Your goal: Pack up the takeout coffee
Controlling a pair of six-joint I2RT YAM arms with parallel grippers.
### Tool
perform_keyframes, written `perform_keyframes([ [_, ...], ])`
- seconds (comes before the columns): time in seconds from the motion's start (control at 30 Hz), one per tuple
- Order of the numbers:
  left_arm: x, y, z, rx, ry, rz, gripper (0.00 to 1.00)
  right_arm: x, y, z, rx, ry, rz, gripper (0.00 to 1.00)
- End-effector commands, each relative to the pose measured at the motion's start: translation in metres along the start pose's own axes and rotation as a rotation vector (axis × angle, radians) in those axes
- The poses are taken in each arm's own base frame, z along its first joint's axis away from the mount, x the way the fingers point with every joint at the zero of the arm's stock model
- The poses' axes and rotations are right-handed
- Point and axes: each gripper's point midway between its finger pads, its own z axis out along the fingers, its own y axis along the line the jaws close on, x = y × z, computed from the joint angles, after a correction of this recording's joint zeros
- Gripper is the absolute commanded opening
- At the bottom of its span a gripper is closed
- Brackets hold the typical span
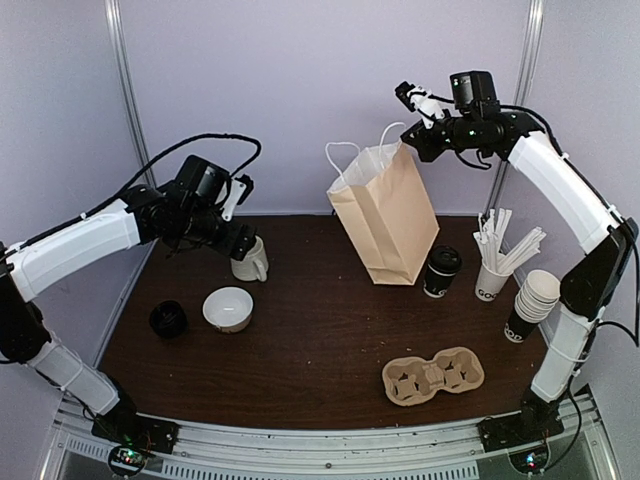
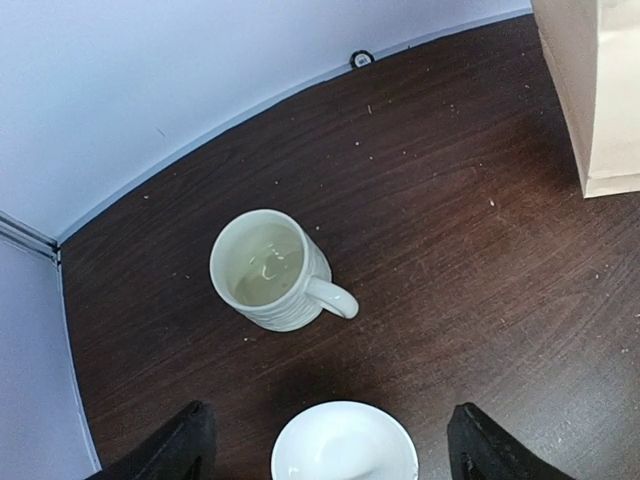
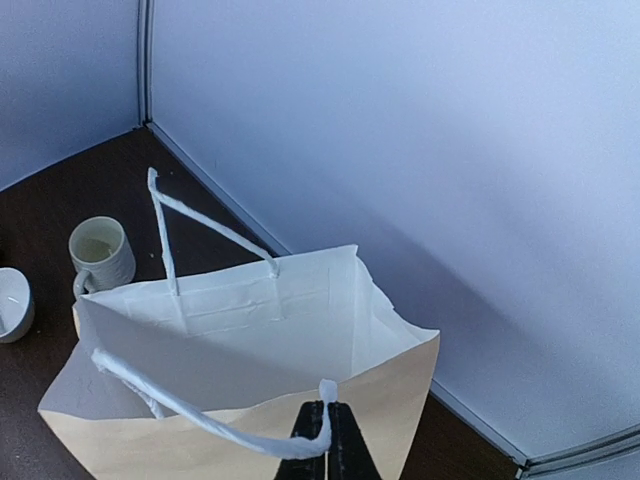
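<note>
1. So far nothing is packed: the takeout coffee (image 1: 441,270), lid on, stands upright on the table (image 1: 320,345), just right of the paper bag (image 1: 385,215) and outside it.
2. The bag is tilted with its mouth open; nothing shows inside it.
3. The right gripper (image 3: 325,425), high above the bag, has its fingers pinched closed on a white handle (image 3: 200,410).
4. The left gripper (image 2: 332,425) is spread wide and holds nothing, hovering over a cream mug (image 2: 270,270) and a white bowl (image 2: 345,450), well apart from the coffee.
5. Left to do, as I judge it: grasp the cup, lift it and lower it into the bag.
</note>
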Motion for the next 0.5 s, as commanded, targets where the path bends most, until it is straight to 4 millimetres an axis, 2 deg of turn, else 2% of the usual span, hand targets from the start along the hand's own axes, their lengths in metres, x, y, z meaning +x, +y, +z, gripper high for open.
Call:
perform_keyframes([
  [0.0,-0.017,0.012,-0.032,-0.017,-0.095,-0.041,0.84,-0.034,0.021,-0.024,-0.112,-0.117,0.044,0.0],
  [0.13,-0.018,0.017,-0.049,-0.015,-0.125,-0.031,0.84,-0.03,0.033,-0.019,-0.141,-0.106,0.051,0.0],
  [0.3,-0.017,0.022,-0.068,-0.019,-0.144,-0.026,0.84,-0.039,0.059,-0.018,-0.175,-0.109,0.03,0.0],
  [0.47,-0.02,0.007,-0.076,0.088,-0.155,-0.086,0.83,-0.042,0.094,-0.027,-0.246,-0.11,0.011,0.0],
])
